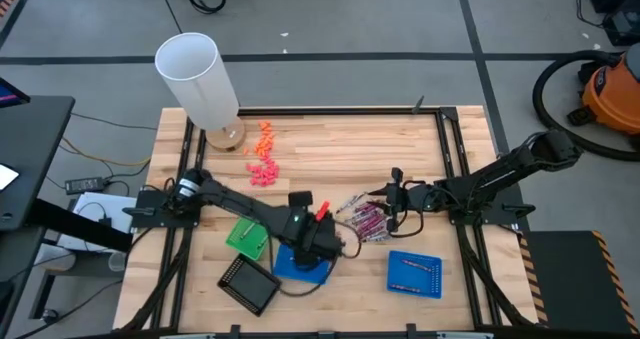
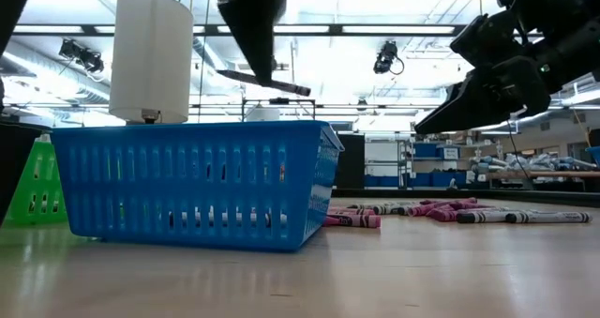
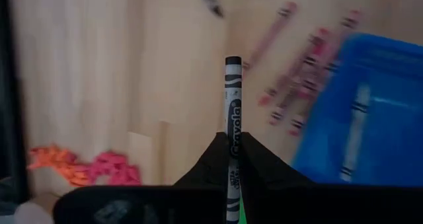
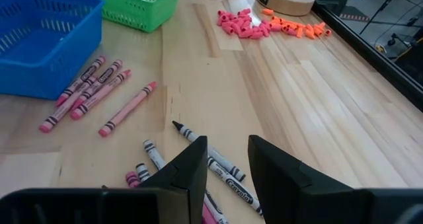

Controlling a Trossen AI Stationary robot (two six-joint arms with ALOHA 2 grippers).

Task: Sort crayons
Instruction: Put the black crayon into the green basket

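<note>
My left gripper [image 3: 232, 152] is shut on a silvery-grey crayon [image 3: 232, 92] and hangs over the nearer blue tray [image 1: 296, 263], which the low view shows as a slatted blue basket [image 2: 187, 182]. Loose pinkish-red crayons [image 4: 99, 92] and grey crayons [image 4: 221, 164] lie flat on the wooden table, in a pile [image 1: 365, 219] between the two arms. My right gripper [image 4: 228, 161] [image 1: 396, 194] stands open well above the grey ones, right of the pile, touching nothing. My left gripper pinches the grey crayon between its two fingers at about the middle of its paper wrap [image 3: 232, 128]. The fingers [image 2: 258, 46] come slanting down from above and lie across the crayon [image 2: 267, 82]. It hangs nearly level, clear above the blue tray's rim.
A green tray [image 1: 247, 236] and a black tray [image 1: 250, 282] stand left of the blue one; a second blue tray [image 1: 415, 272] sits near the front right. A tall white cylinder [image 1: 200, 79] on a round base stands at the back left, with orange and pink chunky bits [image 1: 262, 157] beside it.
</note>
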